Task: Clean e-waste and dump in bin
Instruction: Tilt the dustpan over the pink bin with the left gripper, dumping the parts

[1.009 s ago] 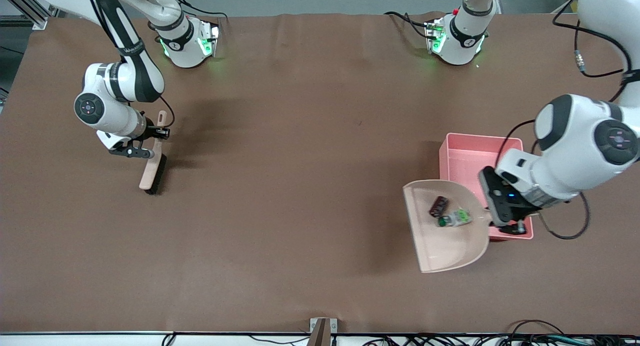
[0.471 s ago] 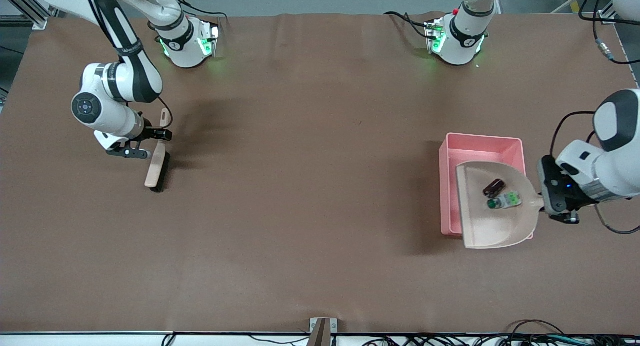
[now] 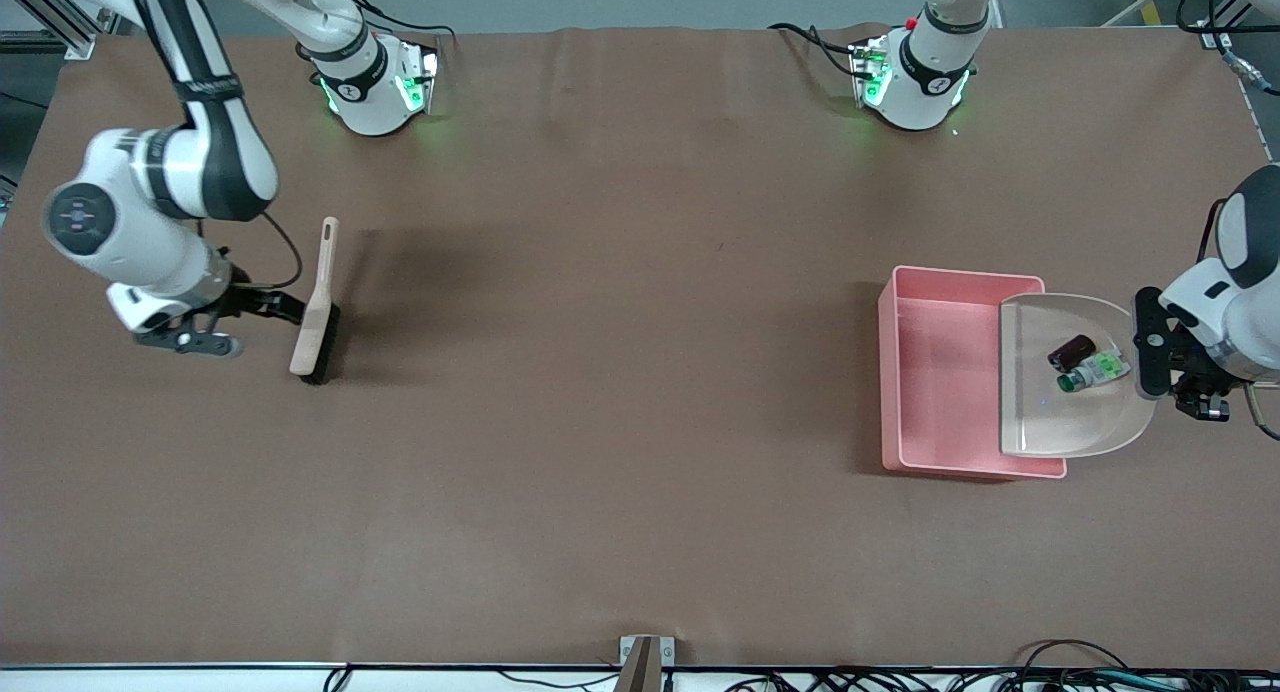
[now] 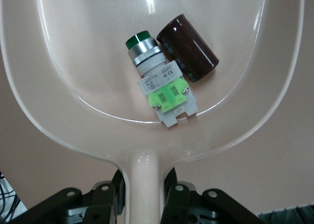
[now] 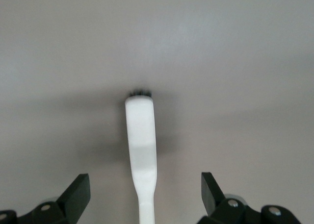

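Brown tabletop (image 3: 640,422), both arm bases at its 12 o'clock edge in the front view. Item one, the bin (image 3: 930,392): pink tub at about 3 o'clock, toward the left arm's end; we see no part on its floor yet. Item two, the dustpan (image 3: 1060,427): a second ago already held aloft by the bin, now carried over the bin's 3 o'clock half, its mouth facing 9 o'clock across the tub, its rounded back overhanging the rim. The left tool (image 3: 1148,360) is clamped on the dustpan's handle. Item three, the e-waste: the dark block (image 3: 1070,351) and the silver-white part with the green band (image 3: 1095,370) lie touching each other in the pan's back curve, near the handle. We judge the sweeping done and the carry finished; what remains is to tip the mouth downward so both parts slide into the tub. Item four, the brush (image 3: 315,317): at 9 o'clock, bristles down on the tabletop. The right tool (image 5: 144,185) has let go of it and drawn back; its fingers are spread wide to either side of the handle, touching nothing, and this arm is still moving away. Obstructions: none between pan and tub. Risk, in our judgement: the parts sit far from the mouth, so a shallow tilt may leave them lodged, and the round one may roll sideways.
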`<state>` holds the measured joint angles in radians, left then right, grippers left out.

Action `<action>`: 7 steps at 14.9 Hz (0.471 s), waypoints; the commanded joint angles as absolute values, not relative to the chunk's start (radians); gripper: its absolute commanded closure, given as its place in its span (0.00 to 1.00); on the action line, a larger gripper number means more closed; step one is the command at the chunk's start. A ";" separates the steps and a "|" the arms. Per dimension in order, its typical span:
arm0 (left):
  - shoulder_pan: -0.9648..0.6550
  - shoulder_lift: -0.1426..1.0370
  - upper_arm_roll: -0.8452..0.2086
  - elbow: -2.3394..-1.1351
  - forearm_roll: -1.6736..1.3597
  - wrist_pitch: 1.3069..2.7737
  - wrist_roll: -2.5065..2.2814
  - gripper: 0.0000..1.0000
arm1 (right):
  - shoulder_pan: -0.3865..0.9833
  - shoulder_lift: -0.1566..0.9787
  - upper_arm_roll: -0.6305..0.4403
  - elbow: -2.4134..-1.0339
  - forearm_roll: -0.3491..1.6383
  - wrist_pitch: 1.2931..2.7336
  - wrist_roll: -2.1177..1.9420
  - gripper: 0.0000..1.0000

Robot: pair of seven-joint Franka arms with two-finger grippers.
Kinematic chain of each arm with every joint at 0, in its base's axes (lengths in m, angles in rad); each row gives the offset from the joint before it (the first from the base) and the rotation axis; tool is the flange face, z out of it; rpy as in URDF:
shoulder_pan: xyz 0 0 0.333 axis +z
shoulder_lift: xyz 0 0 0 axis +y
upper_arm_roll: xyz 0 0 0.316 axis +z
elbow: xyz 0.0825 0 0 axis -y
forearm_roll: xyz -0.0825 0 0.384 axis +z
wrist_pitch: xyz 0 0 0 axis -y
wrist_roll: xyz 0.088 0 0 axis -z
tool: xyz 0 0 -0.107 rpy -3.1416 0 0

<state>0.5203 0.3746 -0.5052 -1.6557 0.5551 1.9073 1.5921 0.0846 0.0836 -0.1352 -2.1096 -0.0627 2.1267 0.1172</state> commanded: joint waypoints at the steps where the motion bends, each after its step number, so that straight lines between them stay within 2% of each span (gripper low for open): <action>1: 0.515 0.331 -0.503 -1.726 0.642 1.907 1.556 1.00 | 0.072 0.083 -0.121 -1.865 -0.067 1.926 0.117 0.00; 4: 0.479 0.328 -0.511 -1.769 0.786 1.901 1.447 1.00 | 0.072 0.086 -0.120 -1.688 -0.064 1.790 0.118 0.00; 7: 0.466 0.328 -0.512 -1.781 0.845 1.899 1.408 1.00 | 0.061 0.069 -0.126 -1.617 0.039 1.700 0.110 0.00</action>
